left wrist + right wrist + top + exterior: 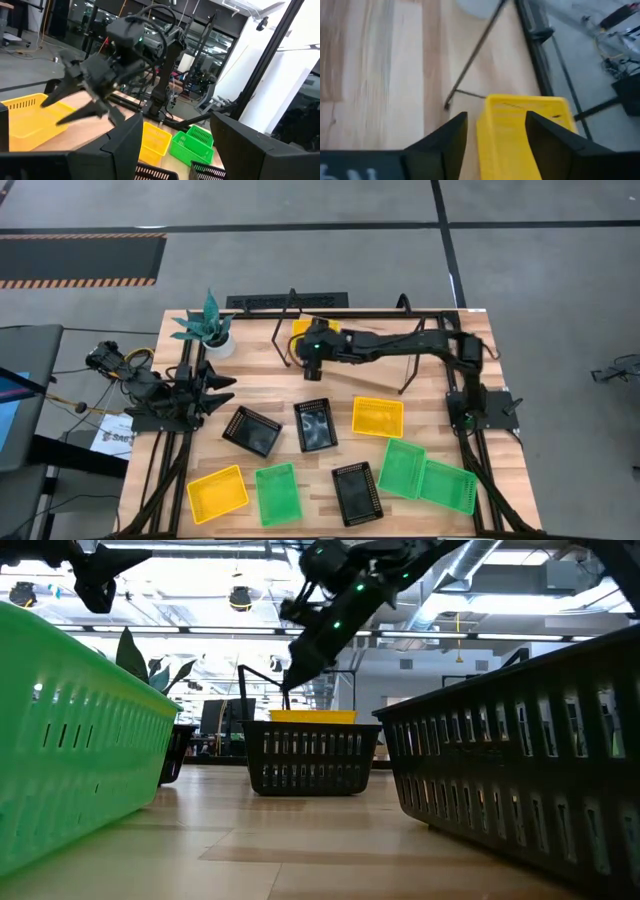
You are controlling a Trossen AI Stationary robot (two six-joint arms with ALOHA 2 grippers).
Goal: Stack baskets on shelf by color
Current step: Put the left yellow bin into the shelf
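Hovering over the far middle of the table, the right gripper point(495, 132) stands with its two fingers spread wide, one on each side of the long wall of a yellow basket point(520, 135) directly beneath; whether either finger touches the plastic cannot be told, and nothing looks clamped. In the high view that gripper point(313, 358) covers most of this basket point(300, 328), which sits at the left end of the shelf point(340, 330), a wire-legged frame whose thin black legs splay out onto the tabletop point(440, 515). The left gripper point(222, 388) waits near the left edge, beside a small potted plant point(208, 328), fingers partly apart and empty.

The rest of the baskets lie well apart on the near half of the table: two yellow ones point(378, 416) point(217, 493), three black ones point(251, 430) point(316, 425) point(358, 493), a green one point(278, 493) and two green ones touching at the right point(402, 468) point(447, 485).

These trays look like thin slotted plastic, so I judge them light, fairly stiff along the rim but springy in the walls, and smooth enough to slip. The sensible hold is a pinch over one wall at its middle, one finger inside and one outside, squeezing gently so the mesh does not bow. Being shallow and tapered, they should nest readily when lowered level, though a light basket may tip or skate if released off-centre
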